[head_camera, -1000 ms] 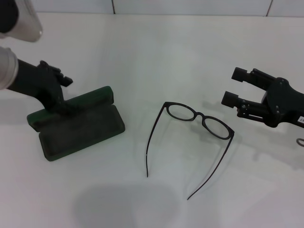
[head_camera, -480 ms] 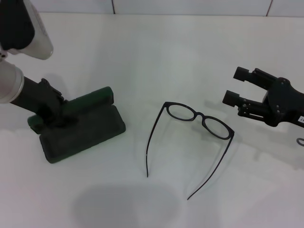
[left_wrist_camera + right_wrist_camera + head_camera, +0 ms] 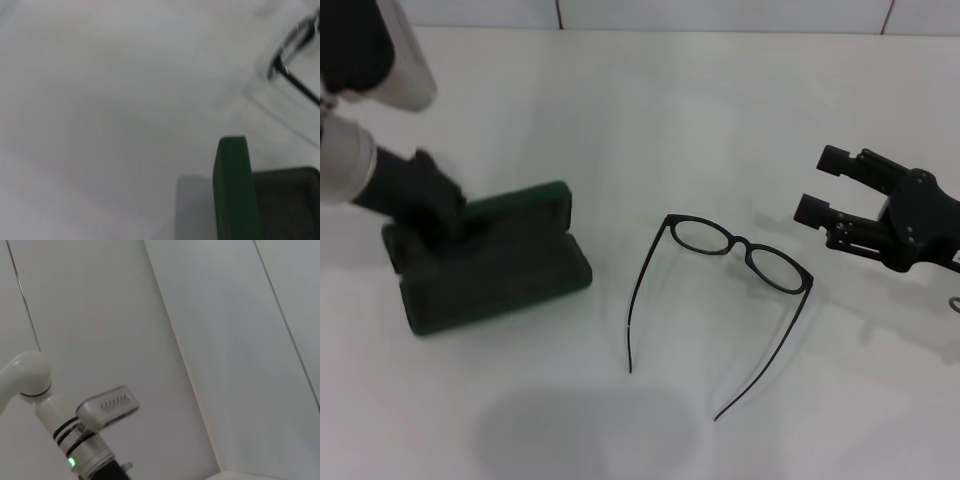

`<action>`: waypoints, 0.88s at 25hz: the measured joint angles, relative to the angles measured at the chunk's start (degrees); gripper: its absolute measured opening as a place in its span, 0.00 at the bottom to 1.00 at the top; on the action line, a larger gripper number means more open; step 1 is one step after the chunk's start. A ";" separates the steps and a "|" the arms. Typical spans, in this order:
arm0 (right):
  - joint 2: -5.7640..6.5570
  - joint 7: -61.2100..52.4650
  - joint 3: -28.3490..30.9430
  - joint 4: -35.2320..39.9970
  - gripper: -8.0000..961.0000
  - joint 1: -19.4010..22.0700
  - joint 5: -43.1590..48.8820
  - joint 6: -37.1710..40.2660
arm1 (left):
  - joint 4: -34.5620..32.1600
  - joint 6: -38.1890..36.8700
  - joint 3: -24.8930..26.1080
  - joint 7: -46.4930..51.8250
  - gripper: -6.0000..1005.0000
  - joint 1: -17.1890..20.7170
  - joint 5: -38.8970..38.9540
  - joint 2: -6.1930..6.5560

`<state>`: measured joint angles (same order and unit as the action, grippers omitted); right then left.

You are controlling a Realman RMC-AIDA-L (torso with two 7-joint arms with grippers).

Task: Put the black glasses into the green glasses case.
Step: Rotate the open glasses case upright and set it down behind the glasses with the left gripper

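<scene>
**Black, dark green and white**

The black glasses (image 3: 740, 250) have a thin black frame and clear lenses that let the white table (image 3: 650, 110) show through. The green glasses case (image 3: 495, 262) is dark green on its shell, with a dark, near-black lining inside; in the left wrist view its edge (image 3: 235, 190) reads as a plain solid green. Both the left gripper (image 3: 438, 215) and the right gripper (image 3: 820, 185) are matte black. The left arm (image 3: 65, 435) is white and silver with black bands and a small green light.
</scene>
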<state>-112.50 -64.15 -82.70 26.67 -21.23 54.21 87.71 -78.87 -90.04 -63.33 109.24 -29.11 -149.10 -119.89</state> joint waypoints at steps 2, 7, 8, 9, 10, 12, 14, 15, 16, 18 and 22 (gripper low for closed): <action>0.08 0.33 0.00 0.05 0.89 0.14 0.09 1.63 | -3.53 1.19 0.09 -0.02 0.20 0.79 2.79 0.01; 0.72 2.17 -0.17 -0.06 0.89 0.14 0.57 12.81 | -10.78 5.89 -2.22 -1.18 0.14 1.21 9.29 0.09; 0.81 2.06 -0.20 -0.06 0.89 0.07 0.94 14.94 | -11.07 6.88 -3.22 -1.43 0.12 0.93 9.74 0.09; 0.86 1.82 -0.21 -0.06 0.89 0.02 1.31 17.08 | -11.15 8.39 -4.94 -1.80 0.11 0.55 10.07 0.07; 0.85 1.60 -0.24 -0.06 0.89 0.04 1.65 18.49 | -10.97 10.69 -7.33 -2.12 0.11 0.16 10.22 0.05; 0.68 1.15 -0.35 -0.06 0.89 0.19 2.17 20.22 | -9.91 15.15 -11.79 -2.78 0.11 -0.47 10.30 0.06; 0.32 0.90 -0.38 -0.06 0.89 0.65 2.94 20.86 | -6.54 20.32 -16.93 -4.07 0.11 -2.12 9.96 0.07; 0.16 0.88 -0.41 -0.07 0.89 0.99 3.29 20.91 | -4.70 22.14 -18.86 -4.46 0.11 -3.11 9.62 0.04; -0.03 0.88 -0.42 -0.07 0.89 1.30 3.62 20.90 | -3.06 23.34 -20.00 -4.70 0.11 -4.13 9.41 0.00; -0.33 0.87 -0.40 -0.11 0.89 1.92 4.25 20.70 | 1.71 26.49 -21.91 -5.39 0.11 -7.42 9.49 -0.02; -0.71 0.91 -0.41 -0.83 0.89 2.69 4.73 20.00 | 9.12 31.46 -23.58 -9.29 0.10 -11.84 12.65 -0.10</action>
<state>-113.21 -63.25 -83.11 25.85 -18.54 58.94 107.71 -69.75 -58.58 -86.91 99.95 -40.94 -136.44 -119.99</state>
